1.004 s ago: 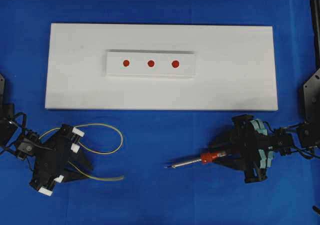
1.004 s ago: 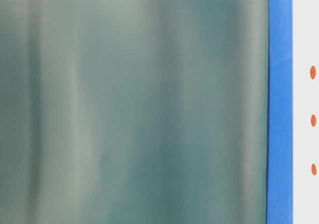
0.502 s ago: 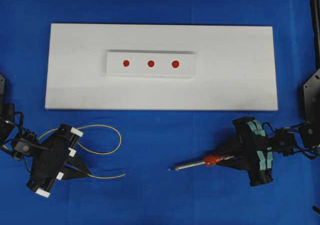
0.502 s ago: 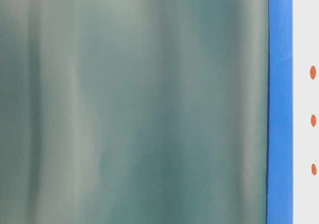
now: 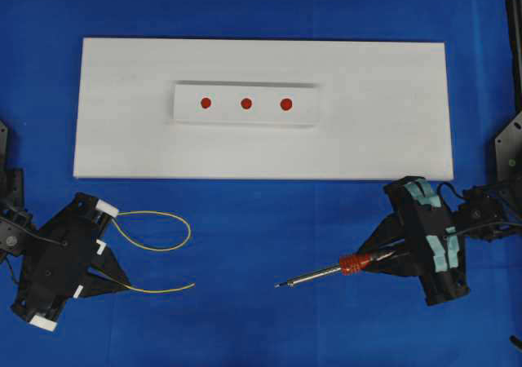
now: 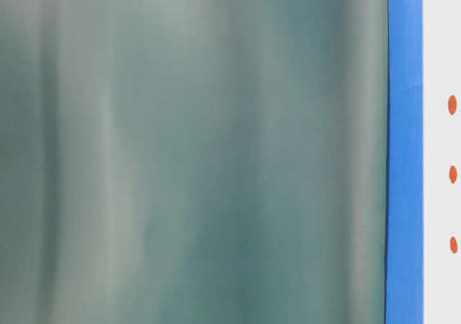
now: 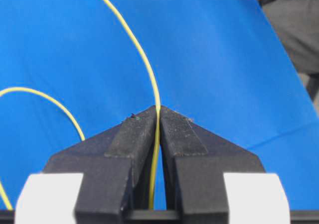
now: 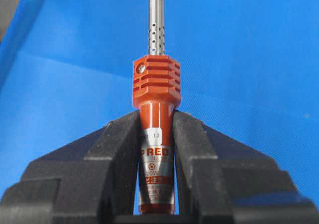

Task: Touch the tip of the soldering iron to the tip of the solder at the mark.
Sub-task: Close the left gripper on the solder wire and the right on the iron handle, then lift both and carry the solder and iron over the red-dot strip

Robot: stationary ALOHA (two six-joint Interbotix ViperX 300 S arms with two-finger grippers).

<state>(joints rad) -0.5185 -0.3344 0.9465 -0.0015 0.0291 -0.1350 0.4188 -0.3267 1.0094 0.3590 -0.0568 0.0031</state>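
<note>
Overhead view shows your left gripper (image 5: 114,279) jaws clamping the limp solder (image 5: 155,245), right gripper (image 5: 390,257) jaws clamping the soldering iron (image 5: 326,272); its free tip may sway off-mark.

1. On my right wrist view, the soldering iron (image 8: 155,134) carries a label on its red handle; I read "RED" in red capitals, with a partly hidden letter before it.
2. Just above that, a small white tag on the handle shows "33".
3. Lower label lines are too small for me to read.
4. I find no other legible text.
</note>
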